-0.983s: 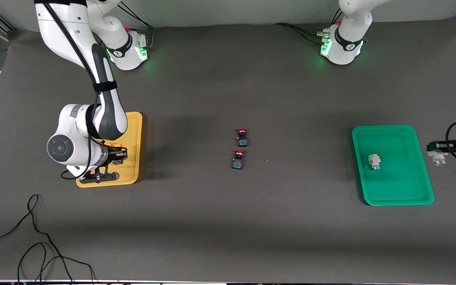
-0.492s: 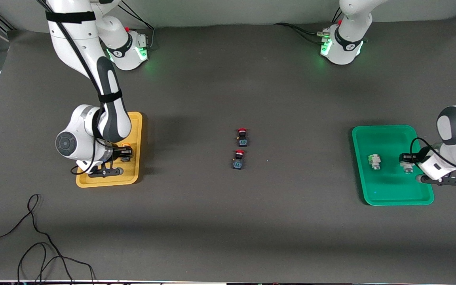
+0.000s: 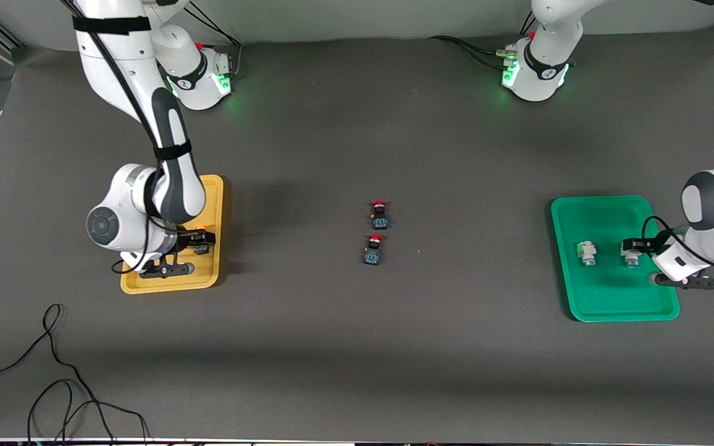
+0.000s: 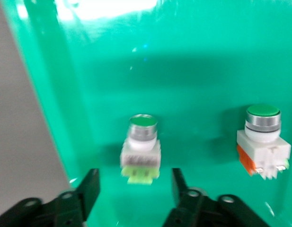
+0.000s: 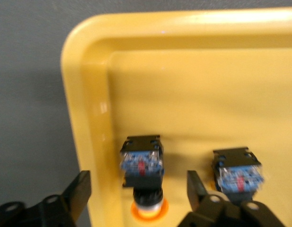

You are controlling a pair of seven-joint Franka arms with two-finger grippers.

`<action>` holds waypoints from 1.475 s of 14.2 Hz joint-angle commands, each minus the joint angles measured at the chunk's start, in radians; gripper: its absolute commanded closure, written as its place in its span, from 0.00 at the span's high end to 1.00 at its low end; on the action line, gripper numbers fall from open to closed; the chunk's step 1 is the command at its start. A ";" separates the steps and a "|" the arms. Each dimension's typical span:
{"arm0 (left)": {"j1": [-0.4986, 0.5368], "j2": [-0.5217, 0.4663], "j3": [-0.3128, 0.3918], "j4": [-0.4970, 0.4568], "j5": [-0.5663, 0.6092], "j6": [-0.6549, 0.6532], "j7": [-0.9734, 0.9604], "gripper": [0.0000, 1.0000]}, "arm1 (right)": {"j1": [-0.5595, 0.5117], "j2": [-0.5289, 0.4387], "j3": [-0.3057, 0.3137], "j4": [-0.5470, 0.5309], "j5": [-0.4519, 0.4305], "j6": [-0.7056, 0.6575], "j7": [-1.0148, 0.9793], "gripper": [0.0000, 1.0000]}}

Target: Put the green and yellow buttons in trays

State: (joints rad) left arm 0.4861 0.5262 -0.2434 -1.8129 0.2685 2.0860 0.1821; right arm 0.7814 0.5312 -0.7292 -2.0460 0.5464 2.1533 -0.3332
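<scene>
Resting at the right arm's end of the table, a mustard yellow tray (image 3: pixel 214 204); at the left arm's end, a green tray (image 3: pixel 605 303).

Hovering low over the green tray, the left gripper (image 4: pixel 135 191), fingers spread wide with a green-capped button (image 4: pixel 141 149) sitting loose in the gap, touching neither finger. Lying just beside it in the same tray, a second green-capped button (image 4: pixel 262 142).

Hanging low over the yellow tray, the right gripper (image 5: pixel 138 189), fingers likewise spread wide around an orange-yellow-capped button (image 5: pixel 142 165) lying on its side on the tray floor, apparently not being gripped. Sitting beside it in that tray, a second dark-bodied button (image 5: pixel 236 172), cap hidden by a finger, so colour impossible to confirm.

Lying near the middle of the table, well apart from both trays, two red-capped buttons (image 3: pixel 377 232), one nearer the front camera than the other; not part of the sorting.

Looking close to finished, judging from this layout: both green buttons resting in the green tray, both others in the yellow one. Remaining, most likely: lifting both grippers clear without nudging anything.
</scene>
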 commanded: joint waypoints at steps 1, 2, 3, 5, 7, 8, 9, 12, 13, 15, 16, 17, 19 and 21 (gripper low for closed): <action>-0.004 -0.101 -0.016 0.148 0.008 -0.256 0.019 1.00 | 0.010 -0.080 -0.082 0.125 -0.063 -0.241 0.009 1.00; -0.006 -0.115 -0.028 0.226 0.003 -0.359 0.045 1.00 | 0.009 -0.079 -0.116 0.195 -0.072 -0.356 0.026 1.00; -0.004 -0.129 -0.042 0.292 -0.003 -0.444 0.063 1.00 | 0.010 -0.079 -0.146 0.257 -0.072 -0.442 0.029 1.00; -0.001 -0.172 -0.045 0.404 -0.067 -0.585 0.065 1.00 | 0.010 -0.080 -0.199 0.375 -0.072 -0.586 0.036 1.00; 0.002 -0.265 -0.045 0.405 -0.113 -0.655 0.069 1.00 | 0.007 -0.079 -0.237 0.502 -0.074 -0.723 0.091 1.00; -0.004 -0.320 -0.045 0.386 -0.147 -0.675 0.069 1.00 | 0.007 -0.079 -0.257 0.556 -0.074 -0.783 0.120 1.00; -0.007 -0.377 -0.043 0.365 -0.181 -0.676 0.068 1.00 | 0.009 -0.080 -0.275 0.607 -0.074 -0.846 0.141 1.00; -0.134 -0.480 0.010 0.308 -0.219 -0.662 0.051 1.00 | 0.009 -0.082 -0.343 0.748 -0.074 -0.981 0.190 1.00; -0.221 -0.495 0.062 0.310 -0.219 -0.667 0.019 1.00 | 0.009 -0.089 -0.361 0.773 -0.075 -1.018 0.191 1.00; -0.383 -0.523 0.156 0.308 -0.219 -0.672 -0.067 1.00 | 0.009 -0.111 -0.377 0.802 -0.080 -1.044 0.194 1.00; -0.433 -0.534 0.182 0.308 -0.221 -0.672 -0.076 1.00 | 0.009 -0.112 -0.375 0.813 -0.103 -1.044 0.197 1.00; -0.476 -0.538 0.205 0.305 -0.223 -0.672 -0.076 1.00 | 0.009 -0.114 -0.372 0.826 -0.121 -1.044 0.195 1.00; -0.555 -0.551 0.265 0.284 -0.223 -0.658 -0.076 1.00 | 0.010 -0.112 -0.366 0.839 -0.123 -1.044 0.197 1.00; -0.566 -0.586 0.271 0.232 -0.224 -0.629 -0.076 1.00 | 0.025 -0.111 -0.368 0.842 -0.126 -1.044 0.197 1.00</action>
State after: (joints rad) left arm -0.0467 0.0034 -0.0104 -1.4988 0.0544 1.4164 0.1116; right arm 0.7910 0.4186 -1.0968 -1.2262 0.4407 1.1277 -0.1629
